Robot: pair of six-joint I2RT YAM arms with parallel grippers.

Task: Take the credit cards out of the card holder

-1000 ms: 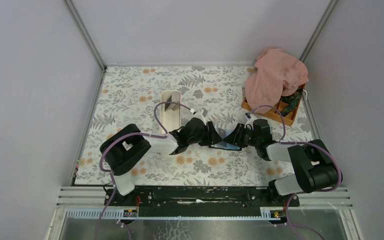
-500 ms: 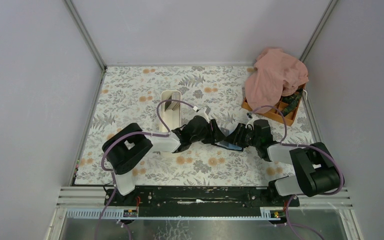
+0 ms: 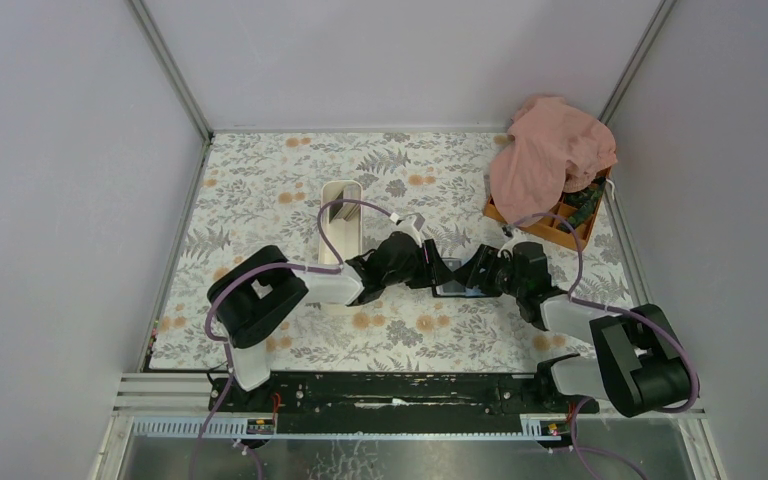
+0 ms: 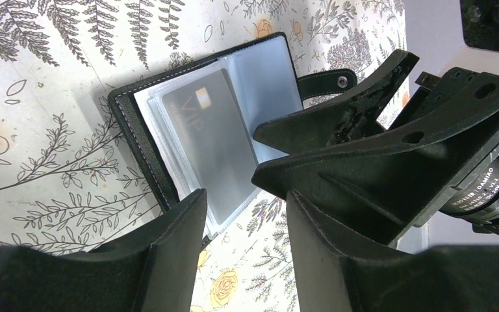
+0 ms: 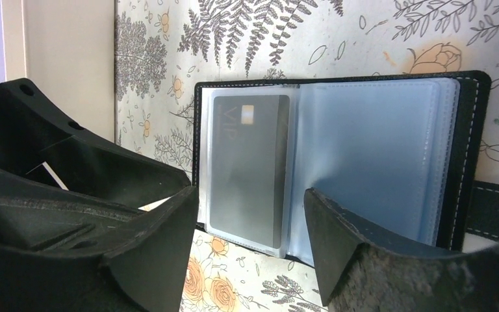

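Setting: a floral table covering (image 3: 260, 180) seen from above; two black arms reach in from the near edge and meet at mid-table.
Card holder, place: the card holder (image 3: 456, 287) lies open and flat on the table, between the left gripper (image 3: 430, 272) and the right gripper (image 3: 473, 275), just beside the tips of both.
From the left wrist: the holder sits directly ahead of the fingers; one fingertip overlaps its near edge; whether it touches, I cannot tell; the right gripper reaches over the far page.
From the right wrist: the holder's left page shows in the gap between the fingertips; the right finger overlaps the right page.
Left gripper, state: jaws parted about halfway; table pattern shows in the gap; nothing clamped.
Right gripper, state: jaws spread wide; holding nothing.
Holder, direction: overhead, its opened length runs roughly left to right, along the line between the two grippers; in the right wrist view the fold runs up and down the frame; the snap strap (image 5: 497, 208) sticks out from the right-hand cover.
Card: a dark grey card (image 5: 250, 169) marked VIP sits inside a clear sleeve (image 5: 364, 156) on the left page; its long side is parallel to the fold; its gold chip is at the end away from that camera.
Elsewhere: a white tray (image 3: 340, 225) just beyond the left gripper; an orange box (image 3: 552, 230) at the far right, under a pink cloth (image 3: 550, 150).
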